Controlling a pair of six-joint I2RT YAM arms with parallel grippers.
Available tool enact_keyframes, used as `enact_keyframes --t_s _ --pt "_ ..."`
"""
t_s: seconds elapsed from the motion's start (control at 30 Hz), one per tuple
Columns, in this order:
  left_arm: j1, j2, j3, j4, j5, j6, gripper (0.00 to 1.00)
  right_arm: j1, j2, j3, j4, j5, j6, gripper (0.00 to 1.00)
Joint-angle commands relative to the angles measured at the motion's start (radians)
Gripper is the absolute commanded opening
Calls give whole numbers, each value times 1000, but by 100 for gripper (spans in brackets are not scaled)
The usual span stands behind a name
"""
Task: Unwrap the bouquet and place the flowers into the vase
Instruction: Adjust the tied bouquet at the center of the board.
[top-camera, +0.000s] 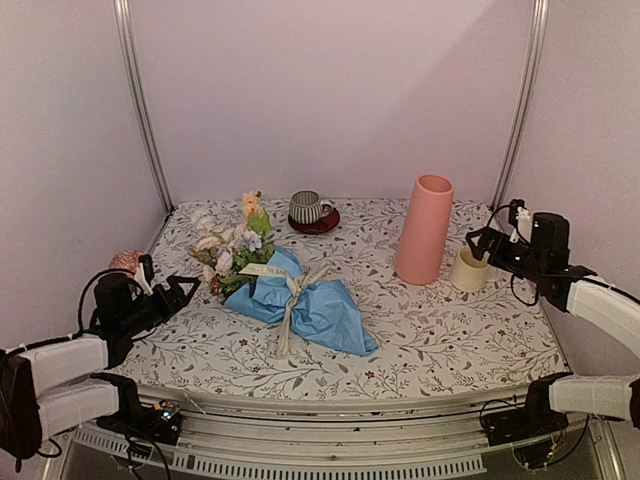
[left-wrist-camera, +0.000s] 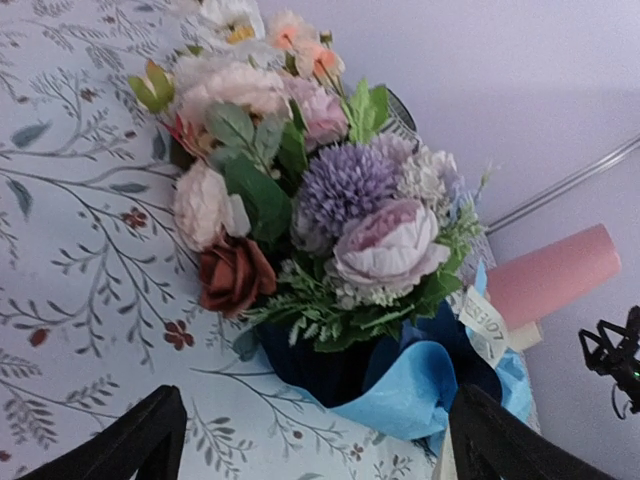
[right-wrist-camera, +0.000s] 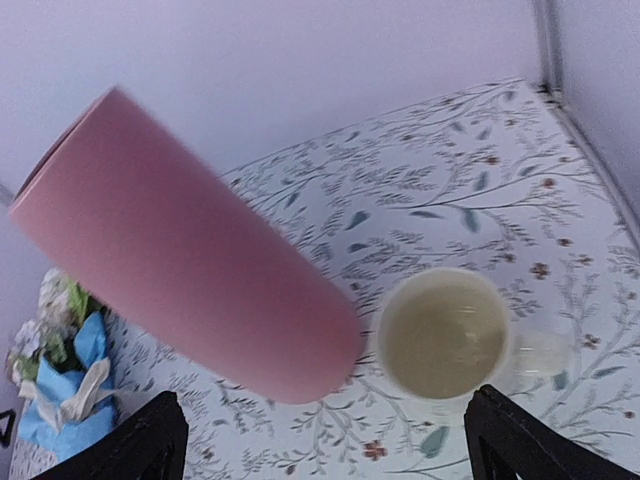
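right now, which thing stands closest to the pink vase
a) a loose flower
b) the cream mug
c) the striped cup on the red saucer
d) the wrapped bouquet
b: the cream mug stands just beside the vase, while the striped cup sits farther back toward the middle and the bouquet lies well off to the left.

A robotics lab test booth: plain pale wall panels (top-camera: 330, 90) and aluminium posts (top-camera: 140, 100) box in a floral-clothed worktop (top-camera: 450, 340), and the left arm (top-camera: 60, 365) and right arm (top-camera: 610, 300) are bolted along its near rail (top-camera: 320, 428).
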Motion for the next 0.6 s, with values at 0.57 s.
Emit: enact_keyframes --t_s 0.57 --pt "-387 447 6 460 83 -151 96 680 578 202 295 -141 -27 99"
